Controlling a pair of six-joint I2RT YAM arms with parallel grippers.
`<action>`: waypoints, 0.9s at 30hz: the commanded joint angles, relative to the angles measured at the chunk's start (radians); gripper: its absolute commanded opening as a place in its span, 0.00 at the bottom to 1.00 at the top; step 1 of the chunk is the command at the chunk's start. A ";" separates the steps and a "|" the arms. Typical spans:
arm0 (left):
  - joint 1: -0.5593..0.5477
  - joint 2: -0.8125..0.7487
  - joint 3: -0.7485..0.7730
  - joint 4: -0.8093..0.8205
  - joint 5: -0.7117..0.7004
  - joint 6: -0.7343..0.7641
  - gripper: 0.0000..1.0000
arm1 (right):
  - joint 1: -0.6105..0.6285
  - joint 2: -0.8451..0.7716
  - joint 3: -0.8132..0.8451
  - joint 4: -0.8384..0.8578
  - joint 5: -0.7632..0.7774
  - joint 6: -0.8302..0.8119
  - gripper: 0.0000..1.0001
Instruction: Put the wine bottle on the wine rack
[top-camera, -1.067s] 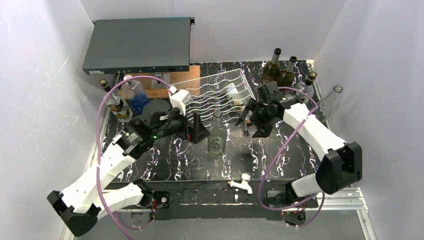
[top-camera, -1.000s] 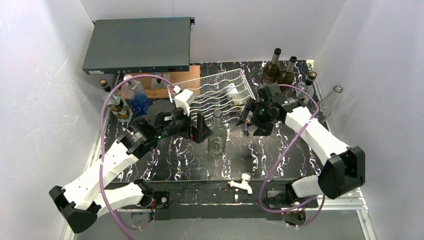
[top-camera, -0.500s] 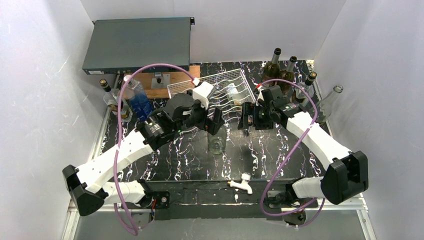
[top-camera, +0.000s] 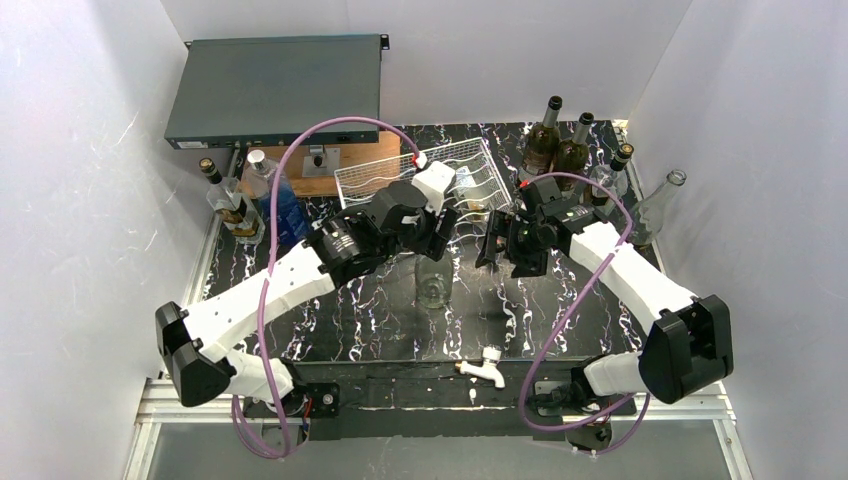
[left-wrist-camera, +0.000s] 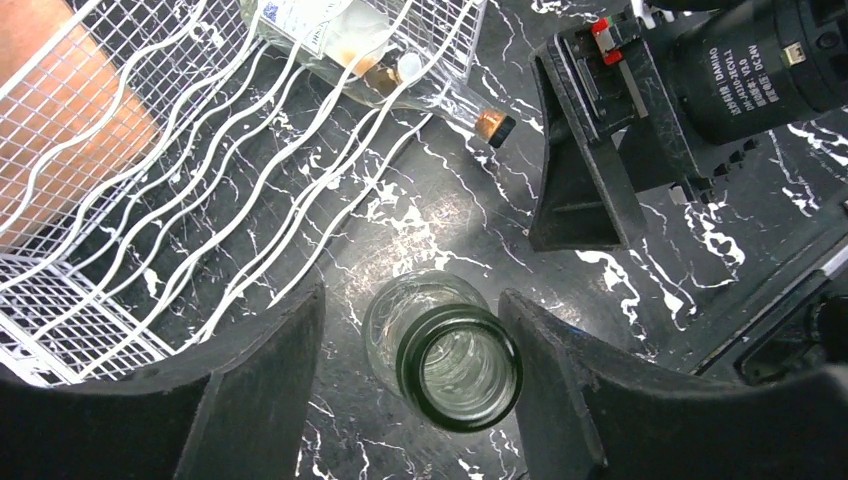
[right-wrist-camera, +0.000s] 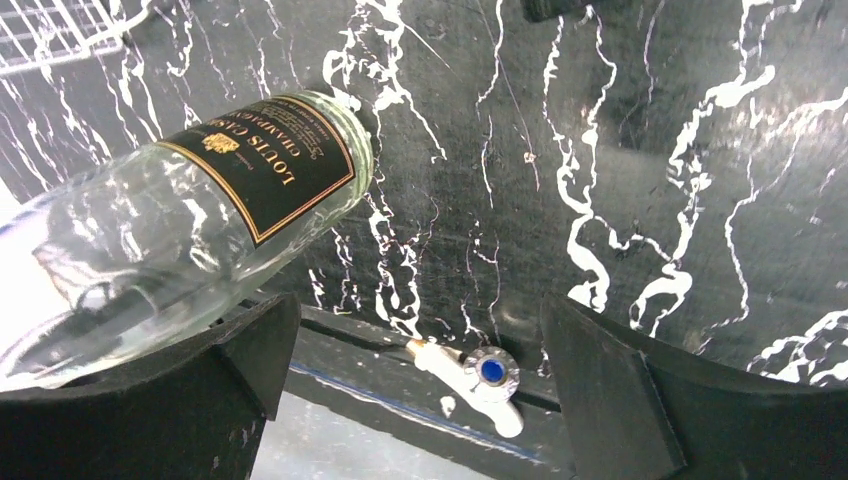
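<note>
A clear empty wine bottle (top-camera: 432, 288) with a black label stands upright at the table's middle. My left gripper (top-camera: 433, 244) hangs open right above it. In the left wrist view the bottle's mouth (left-wrist-camera: 460, 366) sits between the two fingers (left-wrist-camera: 258, 392), nearer the right one, with a gap only on the left side. The white wire wine rack (top-camera: 395, 183) lies just behind, also in the left wrist view (left-wrist-camera: 150, 150), with one bottle (left-wrist-camera: 340, 40) lying in it. My right gripper (top-camera: 500, 248) is open and empty just right of the bottle, whose labelled side (right-wrist-camera: 230, 190) fills the left of the right wrist view.
Several dark bottles (top-camera: 560, 145) and a clear one (top-camera: 658, 203) stand at the back right. More bottles (top-camera: 250, 195) stand at the left. A dark grey metal box (top-camera: 275, 90) and a wooden board (top-camera: 330, 172) are behind. A white tap (top-camera: 488, 365) lies at the near edge.
My left arm has swung right and over the standing bottle, so its open fingers now straddle the neck from above. The right gripper has barely moved.
</note>
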 joint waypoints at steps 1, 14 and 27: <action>-0.020 0.015 0.056 -0.059 -0.068 0.010 0.60 | 0.006 0.001 0.016 -0.042 0.049 0.134 1.00; -0.040 0.064 0.194 -0.154 -0.049 0.032 0.00 | 0.003 0.099 0.061 -0.081 -0.077 0.380 1.00; -0.055 0.173 0.719 -0.302 -0.084 0.079 0.00 | 0.002 0.078 0.190 -0.139 -0.017 0.437 1.00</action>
